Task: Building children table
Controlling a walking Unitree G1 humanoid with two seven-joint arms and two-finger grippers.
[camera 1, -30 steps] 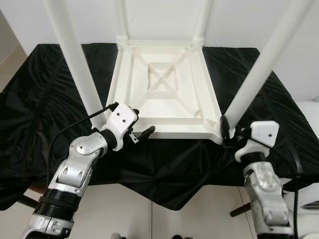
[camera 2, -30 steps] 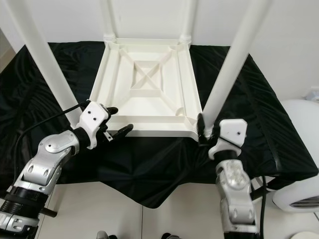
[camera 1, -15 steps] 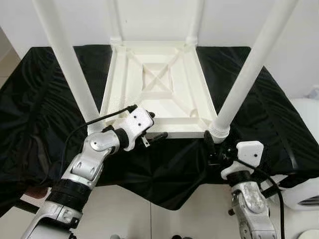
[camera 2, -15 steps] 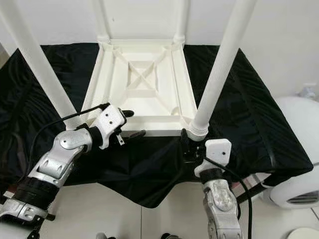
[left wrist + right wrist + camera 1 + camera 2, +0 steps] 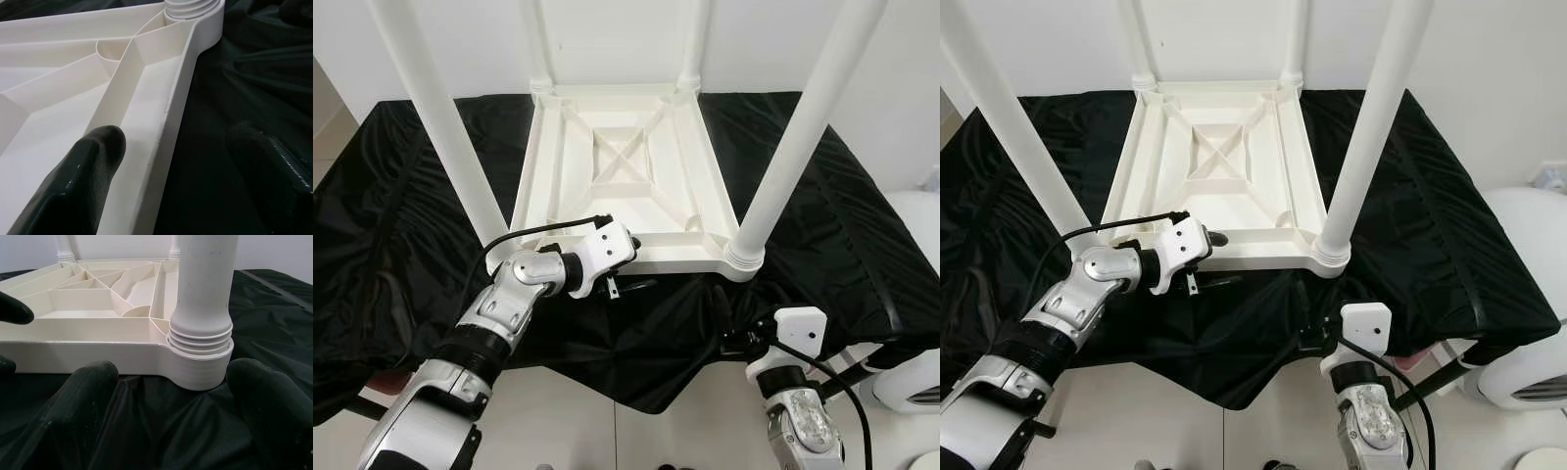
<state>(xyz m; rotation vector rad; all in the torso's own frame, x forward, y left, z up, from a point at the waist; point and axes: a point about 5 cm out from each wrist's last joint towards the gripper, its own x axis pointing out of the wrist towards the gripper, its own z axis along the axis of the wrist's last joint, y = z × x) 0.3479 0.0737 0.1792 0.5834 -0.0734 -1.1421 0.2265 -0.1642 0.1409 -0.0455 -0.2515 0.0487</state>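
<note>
The left gripper (image 5: 625, 277) is straddling, open, the upturned white plastic table's rim (image 5: 651, 264); closing carelessly risks tipping it (right gripper (image 5: 166, 406) is hanging open, empty).

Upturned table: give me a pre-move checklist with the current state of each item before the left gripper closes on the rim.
1. Left gripper straddles the near rim of the table top, one finger inside and one outside: ok.
2. Left fingers open, not yet clamped: ok.
3. Right gripper open and backed off from the near right leg, touching nothing: ok.
4. All four legs standing in their corner sockets: ok.
5. Near right leg screwed fully home, threads showing at the socket: cannot tell.
6. Table top lying flat on the black cloth: ok.
</note>
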